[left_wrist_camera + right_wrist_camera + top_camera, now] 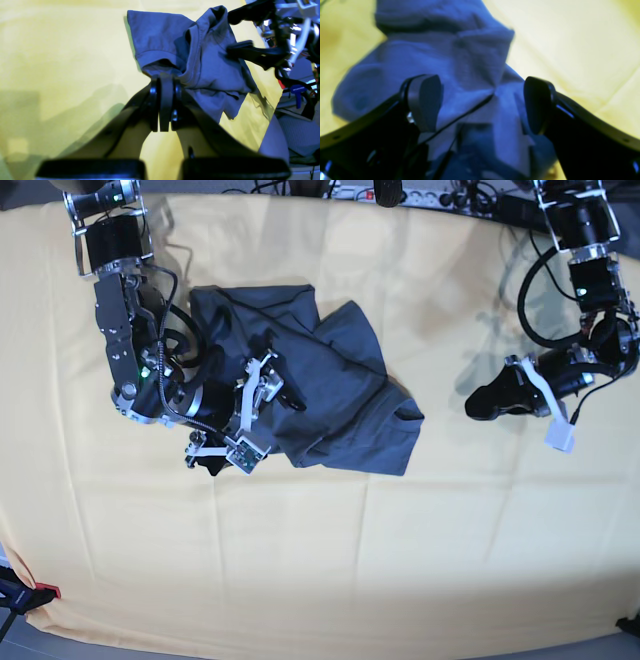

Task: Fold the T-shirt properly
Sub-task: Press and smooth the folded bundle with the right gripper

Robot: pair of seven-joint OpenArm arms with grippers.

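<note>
the left gripper (478, 404) has its jaws pressed together, holding nothing, its arm bent down from the far corner. the right gripper (482, 105) stands wide, fingers (425, 100) spread, its arm reaching inward low from the opposite corner.

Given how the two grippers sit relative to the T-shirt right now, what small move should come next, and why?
Probably close the right gripper. Its jaws stand wide apart with the crumpled T-shirt bunched between them, so nothing is gripped yet. The left gripper is shut and, in the base view, sits off the shirt over the yellow cloth, so it cannot help spread the fabric yet.
</note>
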